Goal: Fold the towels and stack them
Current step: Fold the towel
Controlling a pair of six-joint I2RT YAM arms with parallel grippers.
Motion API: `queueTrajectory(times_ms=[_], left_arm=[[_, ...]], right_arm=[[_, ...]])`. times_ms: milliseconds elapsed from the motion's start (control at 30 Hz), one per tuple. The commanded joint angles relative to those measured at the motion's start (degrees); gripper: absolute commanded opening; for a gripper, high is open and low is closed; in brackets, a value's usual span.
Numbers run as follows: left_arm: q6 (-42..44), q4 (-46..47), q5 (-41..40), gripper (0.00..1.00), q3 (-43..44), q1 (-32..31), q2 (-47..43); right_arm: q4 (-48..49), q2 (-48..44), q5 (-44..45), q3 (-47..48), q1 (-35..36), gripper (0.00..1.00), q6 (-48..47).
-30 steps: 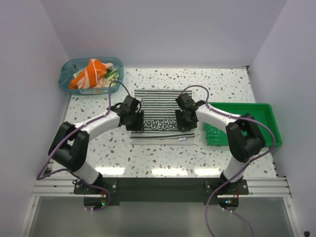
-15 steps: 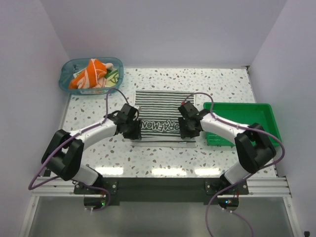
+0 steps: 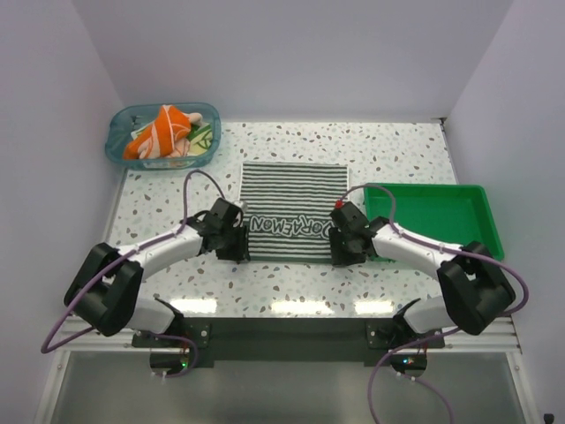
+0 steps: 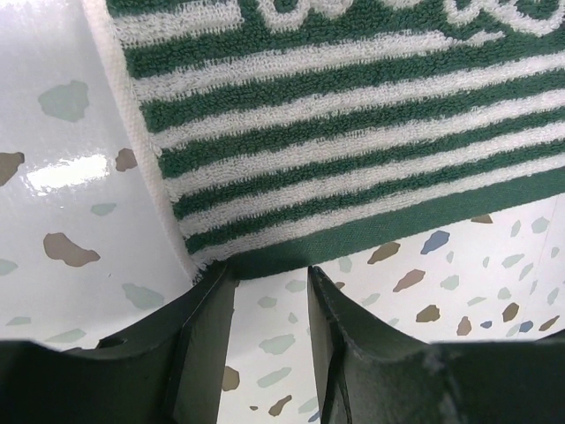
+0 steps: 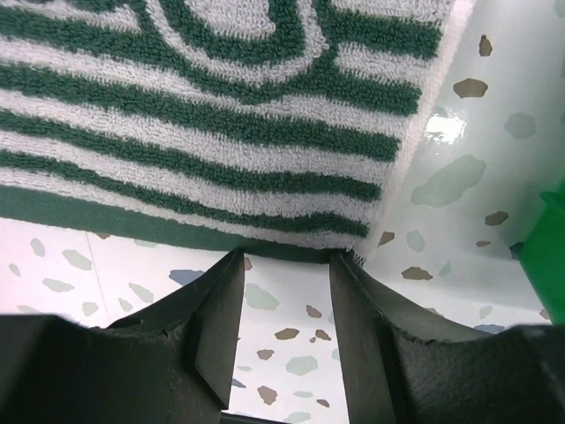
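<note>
The green-and-white striped cloth towel (image 3: 294,199) lies flat on the speckled white table (image 3: 397,150) between lilac walls (image 3: 265,62). At its near corners, left gripper (image 4: 267,278) and right gripper (image 5: 287,261) stand half-open, holding nothing.

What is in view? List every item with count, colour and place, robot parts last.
dark-and-white striped cloth towel: one, spread flat, table centre
orange-and-white crumpled cloth towel: one, in the basket
green patterned cloth towel: one, in the basket, mostly hidden
clear teal plastic basket: one, far left corner
green rectangular plastic tray: one, right side
speckled white table: one, under everything
white-and-black robot arms: two, reaching in from the near edge
left end effector: one, black, open, at the striped towel's near left corner
right end effector: one, black, open, at its near right corner
</note>
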Motion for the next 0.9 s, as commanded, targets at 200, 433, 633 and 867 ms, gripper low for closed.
queueTrajectory(times_ms=[200,433,633,867], left_arm=[[-2.3,-4.0,-2.5,0.48,2.7,-0.1,-5.9],[-1.6,-4.1,-6.9,0.49,6.9,-0.1,-5.8],[-0.5,0.5,-6.1,0.45,7.8,-0.1,2.2],[-4.6,0.0,-2.7,0.43,0.5,-0.3,4.6]], right_arm=[[-3.0,-8.0,1.8,2.0,0.2,0.47,0.7],[-2.0,-6.7,3.9,5.8,0.2,0.45,-1.1],[2.5,-1.4,5.0,4.0,0.1,0.4,-0.8],[2.5,2.7,0.3,0.6,0.2,0.43,-1.1]])
